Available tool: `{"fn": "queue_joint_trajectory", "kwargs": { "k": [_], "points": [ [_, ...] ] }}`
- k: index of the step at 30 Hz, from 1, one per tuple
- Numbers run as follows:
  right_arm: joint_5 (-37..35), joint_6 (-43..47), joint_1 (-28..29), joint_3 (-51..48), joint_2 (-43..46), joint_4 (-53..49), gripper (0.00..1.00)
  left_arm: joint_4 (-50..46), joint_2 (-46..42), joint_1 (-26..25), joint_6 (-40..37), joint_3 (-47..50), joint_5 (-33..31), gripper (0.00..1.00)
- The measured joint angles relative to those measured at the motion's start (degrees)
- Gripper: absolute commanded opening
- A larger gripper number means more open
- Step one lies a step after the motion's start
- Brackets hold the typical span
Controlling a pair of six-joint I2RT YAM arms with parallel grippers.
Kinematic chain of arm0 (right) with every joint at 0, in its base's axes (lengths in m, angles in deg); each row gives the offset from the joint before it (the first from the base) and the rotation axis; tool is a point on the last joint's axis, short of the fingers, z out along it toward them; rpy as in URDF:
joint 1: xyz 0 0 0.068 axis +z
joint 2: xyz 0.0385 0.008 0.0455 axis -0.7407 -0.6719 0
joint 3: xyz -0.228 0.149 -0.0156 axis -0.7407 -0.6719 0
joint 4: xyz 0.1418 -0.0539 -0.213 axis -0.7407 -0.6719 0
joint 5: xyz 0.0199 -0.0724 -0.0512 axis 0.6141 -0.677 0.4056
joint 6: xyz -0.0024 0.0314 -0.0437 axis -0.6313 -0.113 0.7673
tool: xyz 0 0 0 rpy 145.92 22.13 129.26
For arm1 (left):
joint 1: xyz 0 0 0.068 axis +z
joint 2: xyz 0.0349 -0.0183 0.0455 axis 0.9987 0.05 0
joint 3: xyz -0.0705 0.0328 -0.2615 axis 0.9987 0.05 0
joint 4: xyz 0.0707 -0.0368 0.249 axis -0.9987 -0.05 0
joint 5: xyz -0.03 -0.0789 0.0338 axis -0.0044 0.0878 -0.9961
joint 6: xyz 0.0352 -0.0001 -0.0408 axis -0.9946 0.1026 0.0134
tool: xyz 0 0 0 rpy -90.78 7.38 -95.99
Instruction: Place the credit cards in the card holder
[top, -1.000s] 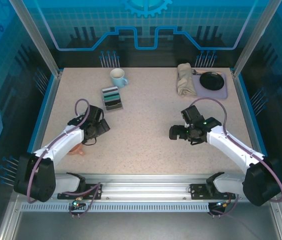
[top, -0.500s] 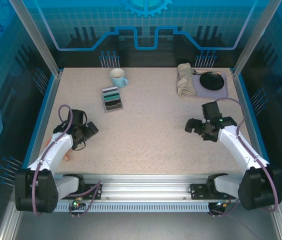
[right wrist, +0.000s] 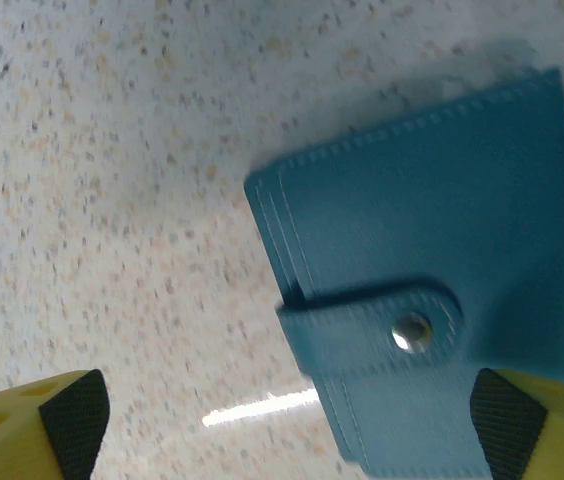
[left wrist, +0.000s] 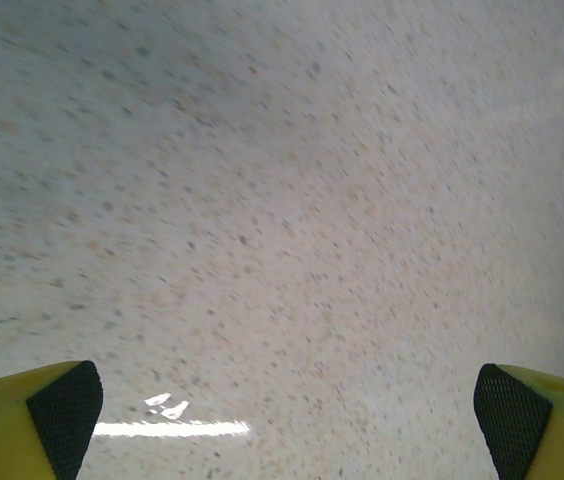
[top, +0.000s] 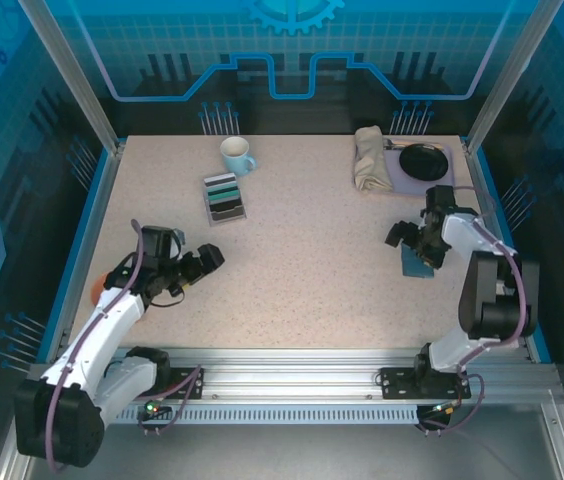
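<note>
Right wrist view has the card holder (right wrist: 432, 290) lying flat on the table (right wrist: 112, 200), folded shut, snap strap (right wrist: 372, 328) fastened. From the top camera it sits at the right side, just under the right gripper (top: 414, 246). The credit cards (top: 222, 190) stand in the pale grey rack (top: 230, 215) beside the mug (top: 237, 155), well apart from the holder across the table. My read is that you're at the reach for the holder and no card is in it yet. Next you need to get a hold on that holder and pop the snap, because no slot is reachable while it's folded. It's thin and flat on the surface, so expect an awkward edge pick. The right fingers (right wrist: 72, 410) are spread wide, one pad off the left side of the holder and the other over it. They hold nothing, and I can't see them touching it. The left gripper (top: 200, 268) is also wide open and empty, over bare tabletop at the near left.
</note>
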Motion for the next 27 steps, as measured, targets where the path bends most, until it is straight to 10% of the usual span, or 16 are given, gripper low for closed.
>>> {"fn": "queue_joint_trajectory", "kwargs": {
  "k": [9,20,27],
  "points": [
    [2.2,3.1,5.9,4.8,-6.7,-2.3,0.80,2.2,0.0,-7.2,2.9,0.0,0.1,0.99],
    [4.5,13.7,43.7,1.7,-2.9,-5.0,0.79,2.8,3.3,-8.5,3.0,-0.3,-1.3,0.99],
    [4.4,7.7,45.4,-3.9,14.4,-2.5,0.54,4.1,7.4,-10.0,3.0,-2.1,-1.3,0.99]
  ]
}}
